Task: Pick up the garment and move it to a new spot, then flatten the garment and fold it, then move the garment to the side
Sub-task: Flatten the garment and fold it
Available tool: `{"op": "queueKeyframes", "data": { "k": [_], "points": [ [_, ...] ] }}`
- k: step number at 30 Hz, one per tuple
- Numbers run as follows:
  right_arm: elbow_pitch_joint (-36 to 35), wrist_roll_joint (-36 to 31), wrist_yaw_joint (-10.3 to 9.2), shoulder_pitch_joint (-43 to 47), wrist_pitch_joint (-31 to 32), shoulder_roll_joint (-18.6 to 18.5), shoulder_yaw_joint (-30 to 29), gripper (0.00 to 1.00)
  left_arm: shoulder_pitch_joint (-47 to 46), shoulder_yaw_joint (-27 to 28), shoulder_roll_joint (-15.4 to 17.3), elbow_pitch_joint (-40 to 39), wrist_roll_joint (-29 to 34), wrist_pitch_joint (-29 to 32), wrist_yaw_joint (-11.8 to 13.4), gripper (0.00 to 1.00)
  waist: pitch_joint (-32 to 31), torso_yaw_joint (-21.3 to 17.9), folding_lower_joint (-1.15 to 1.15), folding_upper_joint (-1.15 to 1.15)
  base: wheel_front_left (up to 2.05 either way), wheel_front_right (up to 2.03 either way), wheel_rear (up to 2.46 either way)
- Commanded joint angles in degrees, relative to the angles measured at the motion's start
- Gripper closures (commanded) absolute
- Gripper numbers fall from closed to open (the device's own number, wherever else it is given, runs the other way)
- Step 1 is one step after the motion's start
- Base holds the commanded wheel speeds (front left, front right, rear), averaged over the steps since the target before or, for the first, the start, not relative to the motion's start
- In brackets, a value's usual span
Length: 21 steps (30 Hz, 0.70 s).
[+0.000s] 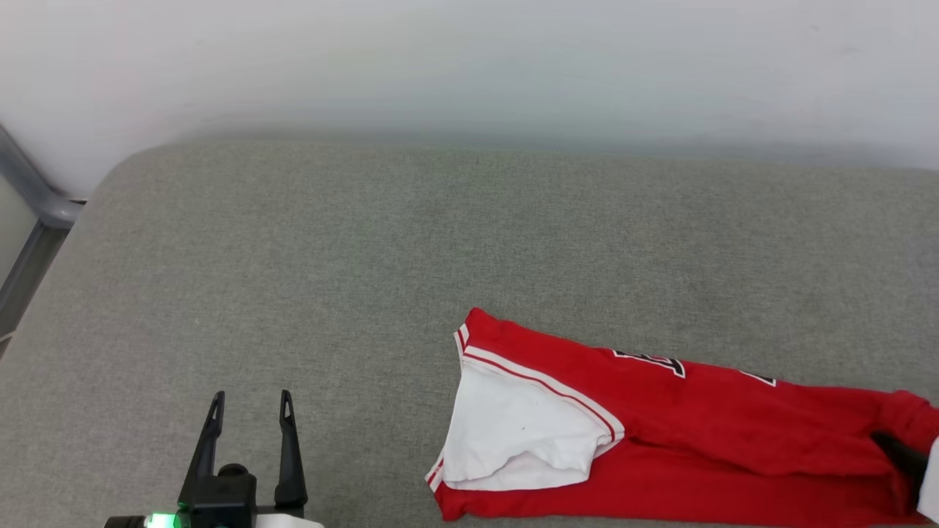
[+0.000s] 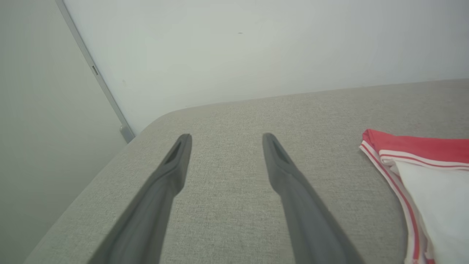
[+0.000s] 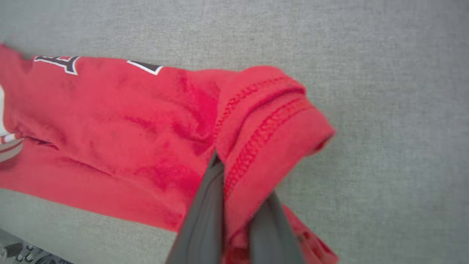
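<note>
Count: one shirt [image 1: 697,425], two grippers with two dark fingers each, one cushion [image 1: 293,257], one grey rail [image 1: 29,187] at the far left.
Rail: smooth metal, slanting down beside the cushion's rounded corner, against a plain pale wall [image 1: 469,59].
Cushion: grey woven fabric with a fine weave, flat and broad.
Left gripper [image 1: 251,400]: low at the left, fingers pointing away from the robot over bare cushion, jaws spread wide and holding nothing, well apart from the shirt.
Shirt: lies on the cushion's near right part, stretched out in a long band; soft red knit, creased.
Sleeve [image 1: 513,433]: white, at the shirt's left end, edged with red-and-white striped trim.
Lettering [image 1: 653,361]: black with white outline, partly folded under along the far edge.
Right gripper [image 3: 240,190]: at the shirt's right end, fingers clenched on a bunched fold of the stitched red hem, which bulges up around them.
</note>
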Motion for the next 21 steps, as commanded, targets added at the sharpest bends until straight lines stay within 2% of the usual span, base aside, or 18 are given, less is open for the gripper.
{"op": "queueKeyframes", "data": {
  "k": [1, 6, 9, 14, 17, 18, 21],
  "points": [
    [-2.2, 0.8, -0.05, 0.8, 0.5, -0.3, -0.1, 1.00, 0.4, 0.2, -0.3, 0.1, 0.2, -0.1, -0.2, 0.00, -0.3, -0.3, 0.00, 0.00, 0.00, 0.00, 0.00],
    [-11.3, 2.9, -0.05, 2.5, 3.8, 0.2, -1.5, 1.00, 1.0, 0.3, -0.7, 0.6, 0.6, -0.1, -1.0, 0.00, -0.5, -0.8, 0.00, 0.00, 0.00, 0.00, 0.00],
    [-16.5, 1.2, -0.05, 2.5, 5.2, 0.6, -2.5, 1.00, 0.7, 0.3, -0.9, 0.8, 0.8, -0.1, -1.1, 0.00, -0.2, -0.9, 0.00, 0.00, 0.00, 0.00, 0.00],
    [-24.3, -2.9, -0.05, 0.9, 8.5, 4.7, -2.5, 1.00, -0.4, 0.0, -1.4, 1.1, 1.3, -0.1, -1.6, 0.00, 0.4, -0.5, 0.00, 0.00, 0.00, 0.00, 0.00],
    [-27.3, -5.7, -0.05, -0.9, 10.9, 8.6, -1.4, 1.00, -0.9, -0.1, -1.7, 1.2, 1.5, -0.1, -1.7, 0.00, 0.9, -0.3, 0.00, 0.00, 0.00, 0.00, 0.00],
    [-28.4, -7.6, -0.05, -2.7, 12.2, 11.2, -0.3, 1.00, -1.2, -0.2, -1.8, 1.3, 1.6, -0.1, -2.0, 0.00, 1.3, -0.1, 0.00, 0.00, 0.00, 0.00, 0.00],
    [-28.5, -10.7, -0.05, -5.3, 13.5, 14.3, 2.2, 1.00, -1.7, -0.4, -2.0, 1.4, 1.6, -0.1, -2.2, 0.00, 2.0, 0.3, 0.00, 0.00, 0.00, 0.00, 0.00]
  ]
}}
